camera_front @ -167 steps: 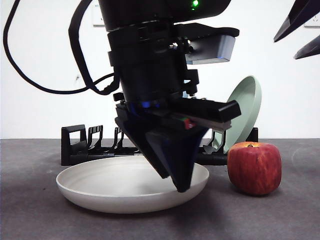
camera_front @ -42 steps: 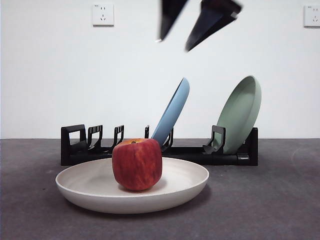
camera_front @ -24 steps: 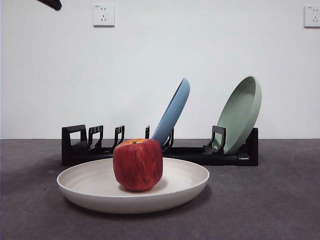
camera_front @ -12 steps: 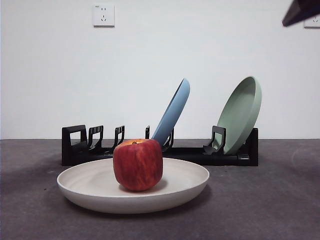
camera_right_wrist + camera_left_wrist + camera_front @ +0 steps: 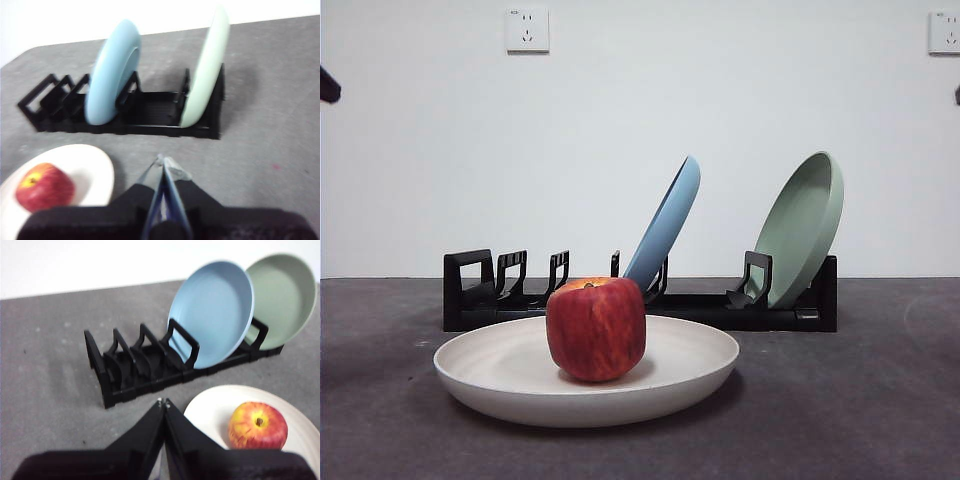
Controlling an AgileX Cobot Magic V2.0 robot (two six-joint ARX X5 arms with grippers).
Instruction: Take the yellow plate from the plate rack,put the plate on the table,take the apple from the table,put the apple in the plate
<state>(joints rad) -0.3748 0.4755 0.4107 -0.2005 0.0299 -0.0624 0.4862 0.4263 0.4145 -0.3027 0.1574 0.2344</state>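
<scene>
One desk [image 5: 880, 420] is seen, dark grey and matte. One plate rack [image 5: 640, 300] stands on it; it is judged stiff and light.

Three plates are counted. The yellow plate [image 5: 520, 385] lies flat on the desk just in front of the plate rack. It is judged rigid, breakable and smooth, best taken by its raised rim. The light blue plate [image 5: 665, 225] and the sage green plate [image 5: 805, 225] lean in the plate rack.

One apple [image 5: 596, 329] rests inside the yellow plate. It is judged firm, fairly heavy and prone to roll; its sides should be gripped.

The left gripper [image 5: 162, 402] and the right gripper [image 5: 162, 160] are held high, away from the plate rack. The fingers of both are closed together, and nothing is held.
</scene>
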